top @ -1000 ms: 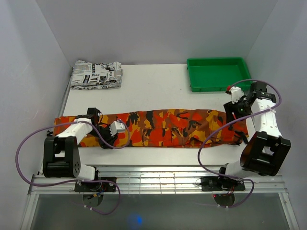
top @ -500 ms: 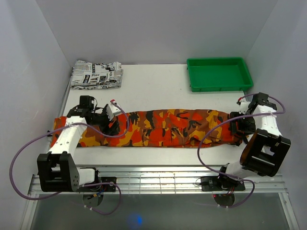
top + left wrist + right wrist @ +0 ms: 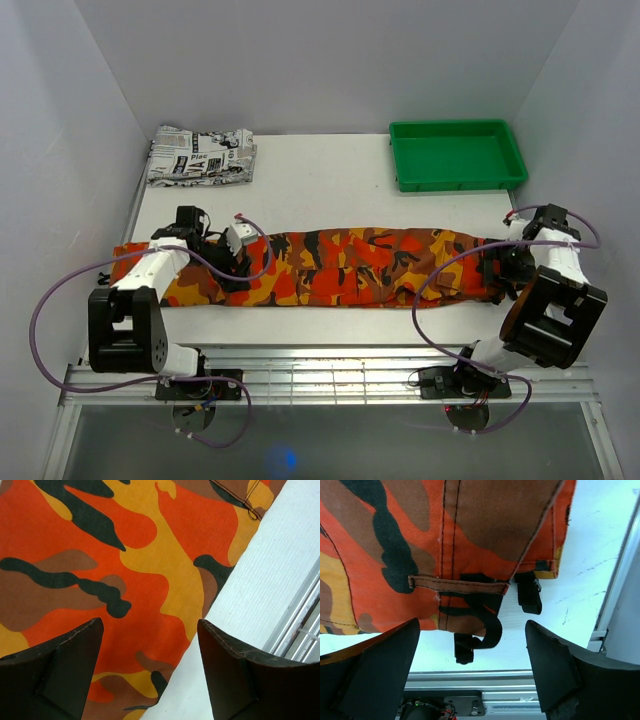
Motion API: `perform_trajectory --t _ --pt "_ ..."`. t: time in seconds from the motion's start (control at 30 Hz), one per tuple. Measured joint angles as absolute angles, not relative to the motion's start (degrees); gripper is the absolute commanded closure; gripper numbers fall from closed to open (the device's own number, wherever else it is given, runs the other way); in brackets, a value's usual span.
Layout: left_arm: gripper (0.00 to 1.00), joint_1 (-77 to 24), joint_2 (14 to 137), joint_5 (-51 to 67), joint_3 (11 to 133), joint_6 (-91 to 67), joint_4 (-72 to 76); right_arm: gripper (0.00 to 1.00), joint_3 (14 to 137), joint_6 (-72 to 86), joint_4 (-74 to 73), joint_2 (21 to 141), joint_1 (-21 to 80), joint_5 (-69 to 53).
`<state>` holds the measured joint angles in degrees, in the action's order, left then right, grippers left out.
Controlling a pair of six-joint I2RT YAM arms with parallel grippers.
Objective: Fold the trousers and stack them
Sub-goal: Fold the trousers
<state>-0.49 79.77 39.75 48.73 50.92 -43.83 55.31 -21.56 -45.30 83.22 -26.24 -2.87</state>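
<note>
The trousers (image 3: 340, 267), in orange, red, yellow and black camouflage, lie stretched flat from left to right across the table. My left gripper (image 3: 228, 268) hovers open over their left part. In the left wrist view, cloth (image 3: 100, 565) and bare table show between its fingers (image 3: 70, 660), with nothing held. My right gripper (image 3: 505, 268) is at the right end, open. In the right wrist view, it stands over the waistband (image 3: 470, 540) and a curled black strap (image 3: 487, 622), apart from both.
A green tray (image 3: 455, 152) stands at the back right. A folded black-and-white newspaper-print garment (image 3: 200, 155) lies at the back left. The table's metal front rail (image 3: 330, 365) runs just below the trousers, and grey walls close in both sides.
Both grippers have opened wider. The left arm moved back and up, its gripper still over the trousers' left part. The right gripper came forward from behind the waist end to over it.
</note>
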Motion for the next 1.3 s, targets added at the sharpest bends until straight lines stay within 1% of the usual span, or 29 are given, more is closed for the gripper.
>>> perform_trajectory --t 0.07,0.13,0.27,0.3,0.37,0.4,0.43,0.47,0.53,0.57,0.73,0.9,1.0,1.1,1.2,1.23,1.27,1.3 --pt "0.13 -0.5 80.3 39.6 47.7 50.9 -43.3 0.07 54.5 -22.6 -44.8 83.7 -26.6 -3.9" --pt "0.13 -0.5 81.3 39.6 47.3 50.7 -42.8 0.09 53.5 -23.9 -44.7 84.7 -27.0 -5.5" --pt "0.14 -0.5 83.5 39.6 47.2 50.2 -41.6 0.21 52.2 -26.7 -44.5 87.8 -28.0 -9.8" --pt "0.14 -0.5 83.9 39.6 47.2 50.0 -41.3 0.29 52.2 -27.4 -44.5 88.8 -28.6 -10.9" --pt "0.18 -0.5 84.6 39.6 47.2 49.7 -40.6 0.39 52.2 -28.5 -44.2 91.1 -29.9 -12.8" --pt "0.19 -0.5 85.2 39.7 47.2 49.6 -40.2 0.51 52.8 -28.9 -44.6 91.8 -30.8 -13.7" --pt "0.22 -0.5 85.9 39.7 47.2 49.4 -39.9 0.57 53.1 -29.5 -44.7 92.3 -31.6 -14.6" --pt "0.24 -0.5 86.8 39.6 47.2 49.2 -39.8 0.71 53.4 -29.7 -44.8 93.0 -32.3 -15.7" --pt "0.30 -0.5 88.9 39.4 47.2 49.0 -39.4 0.87 54.0 -30.9 -45.7 93.8 -33.8 -17.1" --pt "0.35 -0.5 89.8 39.8 47.6 48.9 -39.2 0.92 54.6 -31.2 -46.3 94.0 -34.2 -17.4" --pt "0.40 -0.3 92.0 39.6 49.4 48.5 -39.0 0.92 60.9 -33.5 -50.2 93.7 -34.5 -17.9" --pt "0.43 -0.2 92.9 39.9 49.7 48.6 -38.7 0.92 70.6 -36.8 -53.9 94.6 -34.3 -18.0" --pt "0.43 -0.7 93.3 40.8 49.7 48.6 -38.1 0.92 74.4 -38.5 -54.7 96.9 -34.1 -17.9" --pt "0.40 -0.8 93.4 41.1 49.7 48.5 -37.9 0.92 75.0 -40.3 -54.7 100.1 -33.8 -16.3" --pt "0.33 -0.9 93.4 41.6 49.7 48.3 -38.0 0.82 72.5 -41.0 -52.1 102.1 -33.7 -14.1" --pt "0.30 -0.9 93.4 41.9 49.7 48.3 -38.0 0.77 71.1 -41.1 -50.7 102.5 -33.7 -13.1" --pt "0.28 -0.9 93.4 42.2 49.7 48.2 -38.1 0.58 70.5 -41.1 -50.0 102.8 -33.7 -12.4" --pt "0.27 -0.9 93.3 42.5 49.7 48.1 -38.2 0.46 70.2 -40.8 -49.4 103.3 -33.7 -11.5"
